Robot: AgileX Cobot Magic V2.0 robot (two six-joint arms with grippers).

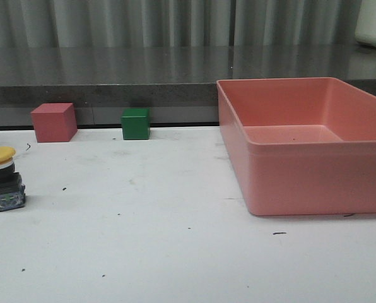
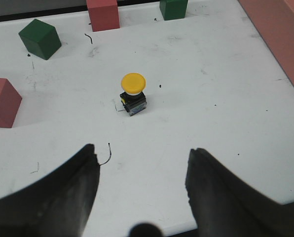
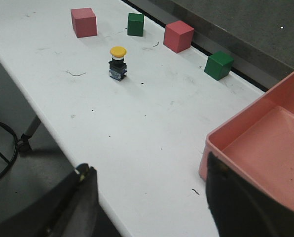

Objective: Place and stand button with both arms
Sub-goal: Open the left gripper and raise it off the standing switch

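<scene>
Button (image 1: 3, 177) stands upright on the table (image 1: 175, 240), yellow cap up, far left of the pink bin (image 1: 308, 145) and nearer me than the pink cube (image 1: 53, 122). I see my left claw (image 2: 139, 192) spread and empty, short of the button. My right claw (image 3: 152, 202) is spread too, well apart. Standing looks done.

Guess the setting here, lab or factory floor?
Likely a robot test lab: a plain white table with a push-button, coloured cubes and an empty pink bin, curtain behind.
</scene>
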